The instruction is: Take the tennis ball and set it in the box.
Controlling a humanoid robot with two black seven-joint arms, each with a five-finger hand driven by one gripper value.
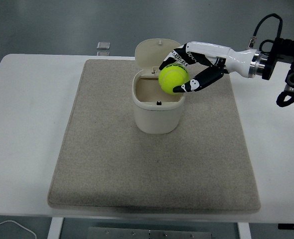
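Covering white table (27, 124), beige mat (107, 164); grey floor behind. Right hand (189, 69) grips tennis ball (173, 77) over open box (158, 107).

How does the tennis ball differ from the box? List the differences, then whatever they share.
The tennis ball is bright yellow-green; the box is cream. The ball is a small sphere; the box is a larger, rounded container with its lid flipped up. The ball is held in the air by the right hand; the box stands on the beige mat. Both have rounded outlines.
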